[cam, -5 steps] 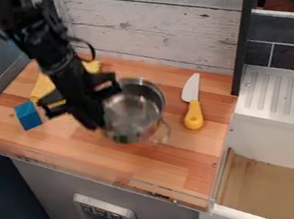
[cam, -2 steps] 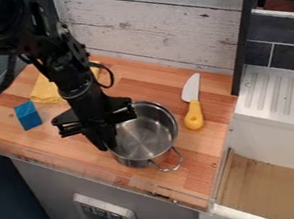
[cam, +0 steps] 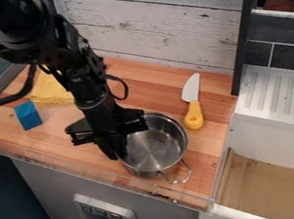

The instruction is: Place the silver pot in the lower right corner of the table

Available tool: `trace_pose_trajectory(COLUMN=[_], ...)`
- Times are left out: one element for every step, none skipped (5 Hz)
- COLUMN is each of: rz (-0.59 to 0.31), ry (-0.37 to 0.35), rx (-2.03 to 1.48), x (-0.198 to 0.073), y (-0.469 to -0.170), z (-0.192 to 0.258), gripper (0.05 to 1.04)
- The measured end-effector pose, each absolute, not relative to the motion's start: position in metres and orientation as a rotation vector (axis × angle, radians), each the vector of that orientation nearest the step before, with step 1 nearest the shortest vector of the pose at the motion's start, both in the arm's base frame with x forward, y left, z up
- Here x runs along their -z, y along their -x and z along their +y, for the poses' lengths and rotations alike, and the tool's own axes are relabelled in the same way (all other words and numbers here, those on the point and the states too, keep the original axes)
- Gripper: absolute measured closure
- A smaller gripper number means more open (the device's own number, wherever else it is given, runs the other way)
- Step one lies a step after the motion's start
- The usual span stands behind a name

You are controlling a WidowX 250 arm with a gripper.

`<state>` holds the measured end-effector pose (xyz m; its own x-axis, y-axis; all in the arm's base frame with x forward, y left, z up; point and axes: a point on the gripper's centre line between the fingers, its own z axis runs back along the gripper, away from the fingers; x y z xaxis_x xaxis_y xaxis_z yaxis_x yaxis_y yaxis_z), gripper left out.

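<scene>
My black gripper (cam: 116, 153) hangs at the left rim of the silver pot, its tips pointing down and seemingly closed on the pot's left side, where they cover the rim and any handle there. The silver pot (cam: 156, 148) is upright with its inside showing, over the lower right part of the wooden table (cam: 67, 149). One wire handle of the pot points to the table's lower right corner. Whether the pot's base touches the wood cannot be told.
A knife with a yellow handle (cam: 193, 115) lies behind and right of the pot. A blue block (cam: 28, 115) and a yellow cloth (cam: 50, 89) are at the left. A clear ledge (cam: 83, 172) runs along the front edge; a sink (cam: 273, 181) adjoins at the right.
The pot and my gripper have moved together toward the front right of the table. The knife and the blue block have kept their places.
</scene>
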<state>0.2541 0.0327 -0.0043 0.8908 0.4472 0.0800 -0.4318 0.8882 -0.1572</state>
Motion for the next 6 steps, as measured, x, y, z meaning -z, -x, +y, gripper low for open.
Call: trace_pose_trajectory(rz=[-0.112,-0.108,-0.076,-0.074,-0.098,-0.141], ry=[0.134,0.118,0.114,0.118,0.132,0.145], rx=[-0.441,-0.441,-0.43,-0.432,-0.423,-0.421], x=[0.012,0.014,0.017,0.016,0.005,-0.015], y=[-0.254,-0.254,-0.253,-0.253,-0.255,-0.255], z=[0.029,0.028,0.026,0.026,0.026,0.029], gripper=[1.01,0.982,0.807,0.517,0.208,0.074])
